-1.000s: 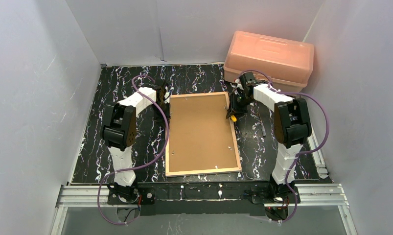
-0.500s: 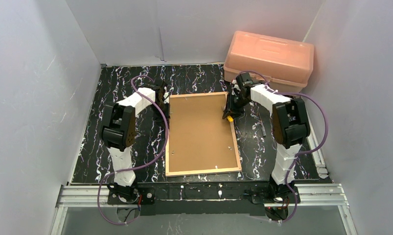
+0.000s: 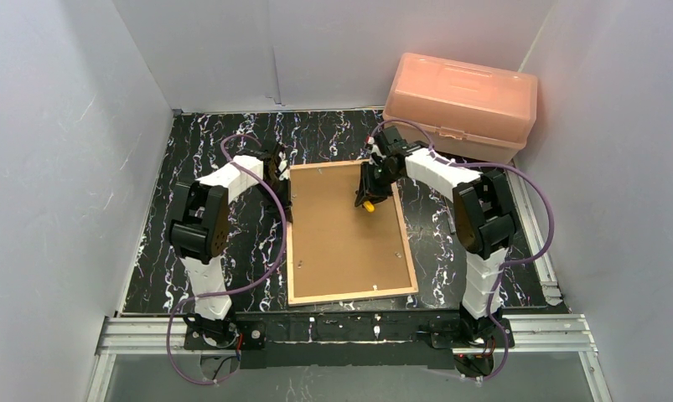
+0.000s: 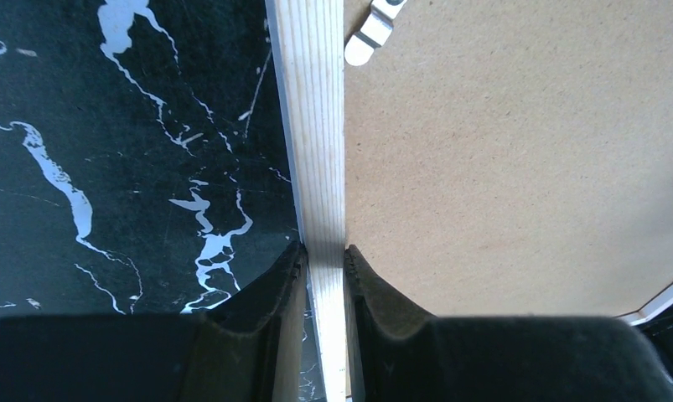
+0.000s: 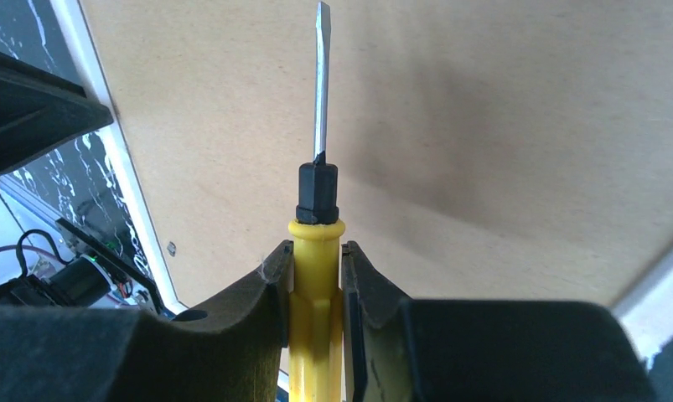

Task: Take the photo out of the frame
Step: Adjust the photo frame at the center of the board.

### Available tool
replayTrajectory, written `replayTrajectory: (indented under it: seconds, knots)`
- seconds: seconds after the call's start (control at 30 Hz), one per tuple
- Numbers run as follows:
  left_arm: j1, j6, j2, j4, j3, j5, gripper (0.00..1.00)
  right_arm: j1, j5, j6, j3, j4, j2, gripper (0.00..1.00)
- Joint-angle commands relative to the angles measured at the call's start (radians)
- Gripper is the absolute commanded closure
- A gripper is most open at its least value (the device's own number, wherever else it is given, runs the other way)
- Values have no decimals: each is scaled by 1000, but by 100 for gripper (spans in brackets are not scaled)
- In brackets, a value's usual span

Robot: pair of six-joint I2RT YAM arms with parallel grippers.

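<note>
The frame (image 3: 353, 295) lies face down on the black marble table, its plain brown backing board (image 3: 345, 234) facing up. The photo is hidden under the board. My left gripper (image 3: 284, 181) is shut on the frame's left wooden edge (image 4: 316, 126) near the far corner, one finger outside and one on the board (image 4: 517, 151). My right gripper (image 3: 371, 188) is shut on a yellow-handled screwdriver (image 5: 316, 285) and holds it over the far part of the board (image 5: 484, 126), with the flat blade (image 5: 320, 84) pointing along it.
A pink plastic box (image 3: 460, 105) stands at the back right, close behind the right arm. A small metal tab (image 4: 368, 40) sits on the board by the left edge. Grey walls enclose the table on three sides.
My right gripper has carried the screwdriver left, from the frame's right edge to over the backing board. The frame has shifted slightly. The left gripper still holds the left edge.
</note>
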Motion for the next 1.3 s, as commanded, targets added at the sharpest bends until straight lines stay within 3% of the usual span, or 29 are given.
replayTrajectory:
  seconds: [0.0, 0.8, 1.27]
  knots:
    - [-12, -17, -60, -31, -52, 60, 100, 30, -12, 24, 37, 33, -23, 99]
    - [-12, -87, -106, 30, -126, 147, 100, 78, -18, 38, 70, 44, -9, 99]
    - [-13, -111, -162, 42, -171, 143, 91, 108, -31, 49, 78, 48, 1, 99]
